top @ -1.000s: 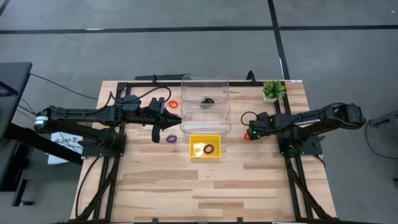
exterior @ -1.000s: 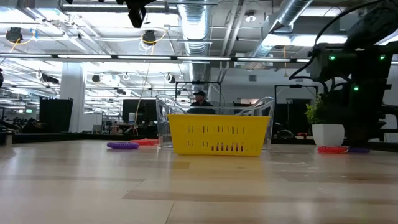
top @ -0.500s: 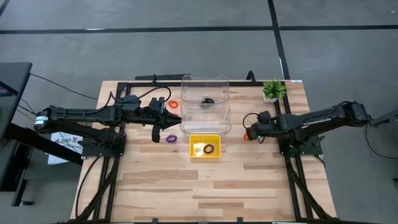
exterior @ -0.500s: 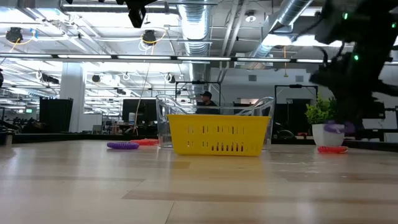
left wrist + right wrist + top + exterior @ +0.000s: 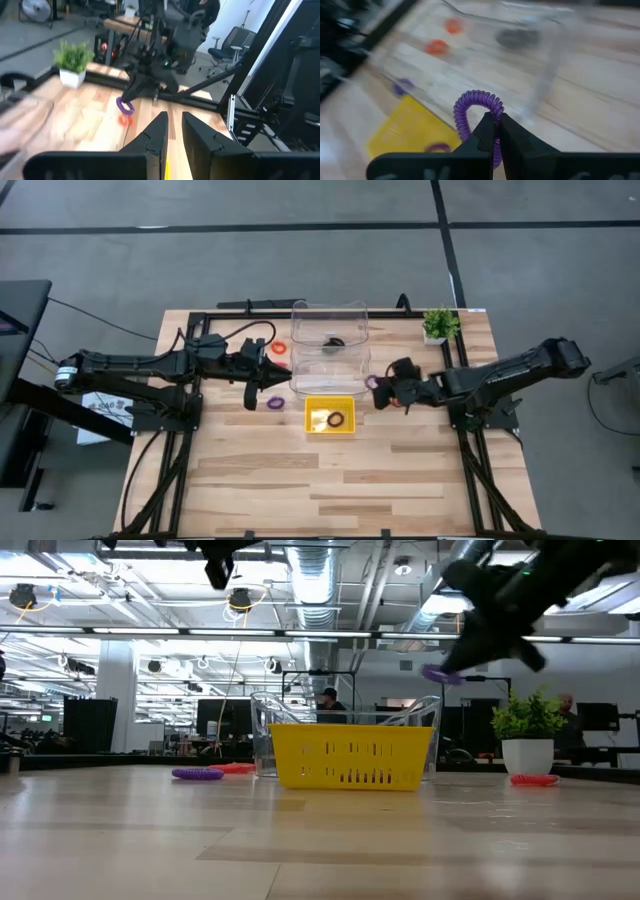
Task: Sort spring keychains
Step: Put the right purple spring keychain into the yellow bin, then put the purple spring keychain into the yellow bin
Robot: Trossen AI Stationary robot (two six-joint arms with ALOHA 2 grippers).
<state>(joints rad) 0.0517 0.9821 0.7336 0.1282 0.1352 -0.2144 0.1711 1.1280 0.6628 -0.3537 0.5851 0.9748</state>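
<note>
Purple spring keychain [image 5: 477,117] is now off the table, pinched in the right pincer [image 5: 388,386], which has swung left from the right-centre of the high view to just right of the clear bin [image 5: 331,345] and yellow tray [image 5: 329,401]. Reads as pick done, drop pending. Left pincer [image 5: 171,137] waits centre-left, slightly spread. No legible writing or labels.

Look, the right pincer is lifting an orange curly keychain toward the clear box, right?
Not orange. The right wrist view shows the right pincer shut on a purple coiled spring keychain; the low view shows it lifted, near the clear plastic bin.
</note>
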